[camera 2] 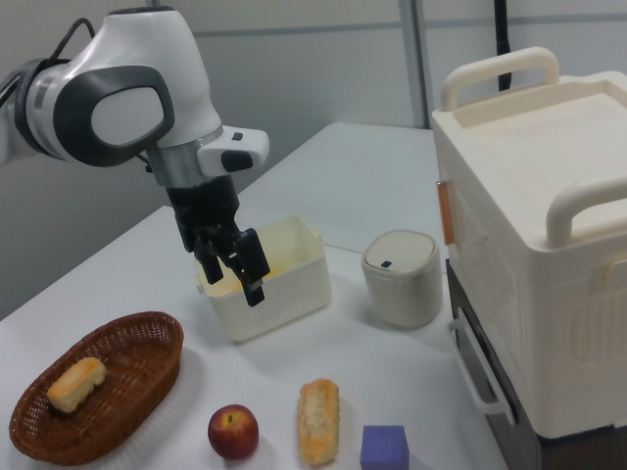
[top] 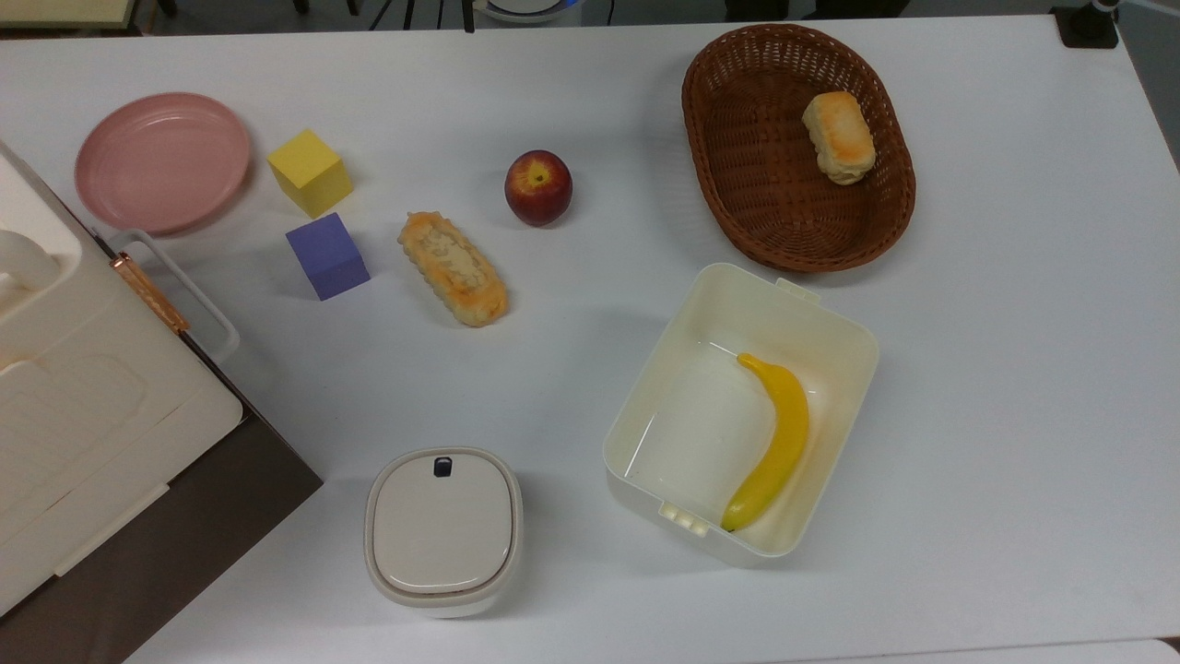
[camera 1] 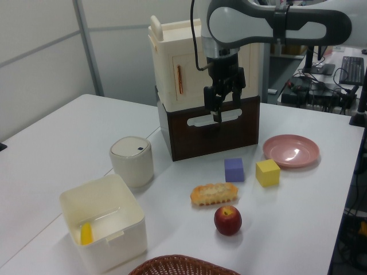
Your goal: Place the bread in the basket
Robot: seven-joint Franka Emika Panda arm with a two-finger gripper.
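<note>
The bread is a long golden-brown loaf with a pale crumbly top, lying flat on the white table between the purple cube and the apple; it also shows as the bread and the bread. The dark-brown wicker basket sits at the top view's upper right, seen too as the basket and the basket. A shorter smooth roll lies inside it. My gripper hangs in the air well above the table, open and empty, its fingers pointing down; in the left view the gripper is high behind the bread.
A red apple, a purple cube, a yellow cube and a pink plate lie around the bread. A cream tub holds a banana. A lidded canister and a big cream box on a brown stand occupy the top view's lower left.
</note>
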